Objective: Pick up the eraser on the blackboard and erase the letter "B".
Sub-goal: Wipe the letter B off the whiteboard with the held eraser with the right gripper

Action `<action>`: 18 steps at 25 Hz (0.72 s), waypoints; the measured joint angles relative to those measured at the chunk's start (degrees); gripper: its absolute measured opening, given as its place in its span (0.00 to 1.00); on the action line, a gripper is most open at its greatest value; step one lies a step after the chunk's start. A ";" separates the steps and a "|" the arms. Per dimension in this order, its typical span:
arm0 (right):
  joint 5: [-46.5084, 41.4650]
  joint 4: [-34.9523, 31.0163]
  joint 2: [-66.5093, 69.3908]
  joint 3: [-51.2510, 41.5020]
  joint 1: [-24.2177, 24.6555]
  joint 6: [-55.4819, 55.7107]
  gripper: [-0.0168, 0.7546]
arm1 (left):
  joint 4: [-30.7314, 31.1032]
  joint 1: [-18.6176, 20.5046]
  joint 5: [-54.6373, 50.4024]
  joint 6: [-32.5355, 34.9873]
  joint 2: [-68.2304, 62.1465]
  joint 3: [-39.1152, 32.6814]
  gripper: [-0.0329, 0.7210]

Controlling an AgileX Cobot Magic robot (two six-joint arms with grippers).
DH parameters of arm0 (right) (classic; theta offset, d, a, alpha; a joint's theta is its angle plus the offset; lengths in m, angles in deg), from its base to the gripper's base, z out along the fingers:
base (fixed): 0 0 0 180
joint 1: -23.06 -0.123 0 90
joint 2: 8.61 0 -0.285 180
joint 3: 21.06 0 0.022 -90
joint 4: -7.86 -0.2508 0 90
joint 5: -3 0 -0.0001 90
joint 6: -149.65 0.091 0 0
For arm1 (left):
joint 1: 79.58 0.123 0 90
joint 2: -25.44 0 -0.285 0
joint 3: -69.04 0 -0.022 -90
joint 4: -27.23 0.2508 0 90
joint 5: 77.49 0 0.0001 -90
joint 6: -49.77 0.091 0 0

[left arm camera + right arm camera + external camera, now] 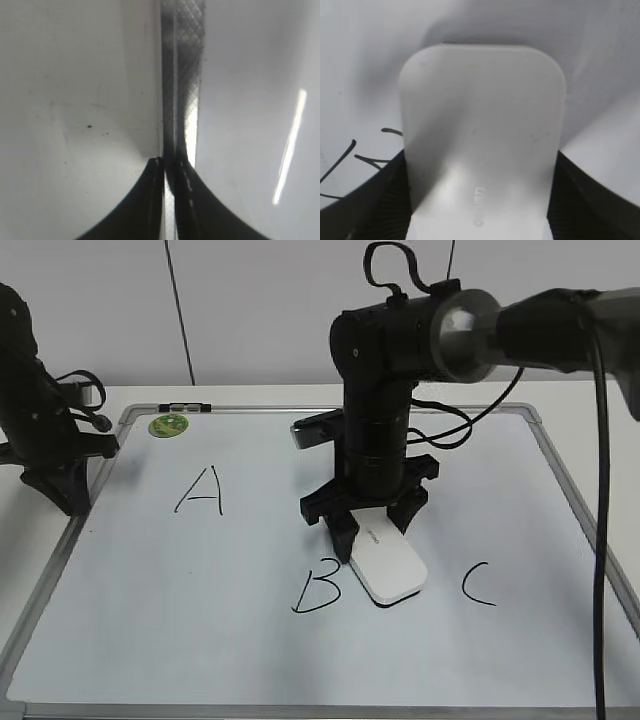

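Note:
The white eraser (pixel 390 568) lies on the blackboard (pixel 200 640), just right of the black handwritten letter "B" (pixel 318 588). My right gripper (pixel 372 530) stands over the eraser's far end, one finger against each long side, shut on it. In the right wrist view the eraser (pixel 482 125) fills the space between the two dark fingers (pixel 480 200), and strokes of the "B" (pixel 350 155) show at the left. My left gripper (pixel 65 495) is shut and empty at the board's left edge; the left wrist view shows its tips (pixel 170 162) over the grey frame (pixel 182 75).
A handwritten "A" (pixel 200 490) is at the upper left and a "C" (pixel 478 583) to the right of the eraser. A round green sticker (pixel 168 424) sits near the far left corner. The right arm's cable (pixel 600 540) hangs along the right side.

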State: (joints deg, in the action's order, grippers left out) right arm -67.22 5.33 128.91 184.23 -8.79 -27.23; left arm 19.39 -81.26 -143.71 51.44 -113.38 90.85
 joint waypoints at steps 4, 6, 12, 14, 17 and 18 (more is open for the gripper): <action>0.00 1.12 0.03 0.13 -1.64 0.00 0.69 | 0.00 0.00 0.00 0.00 0.00 0.00 0.10; 0.10 1.13 0.03 0.13 -2.76 0.00 0.69 | 0.00 0.00 0.00 0.00 0.00 0.00 0.10; 0.19 0.47 0.13 0.13 -6.02 0.00 0.69 | -0.11 0.00 0.00 0.00 0.00 0.00 0.10; 0.19 -0.22 0.24 0.13 -7.03 0.00 0.68 | -0.11 0.00 0.00 0.00 0.00 0.00 0.10; 0.22 -1.17 0.24 0.13 -8.53 0.00 0.68 | -0.11 0.00 0.00 0.00 0.00 0.00 0.10; 0.32 -1.43 0.24 0.13 -9.00 0.00 0.68 | -0.11 0.00 0.00 0.00 0.00 0.00 0.10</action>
State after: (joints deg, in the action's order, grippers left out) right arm -66.90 3.90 129.15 184.36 -17.79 -27.23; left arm 19.28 -81.26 -143.71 51.44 -113.38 90.85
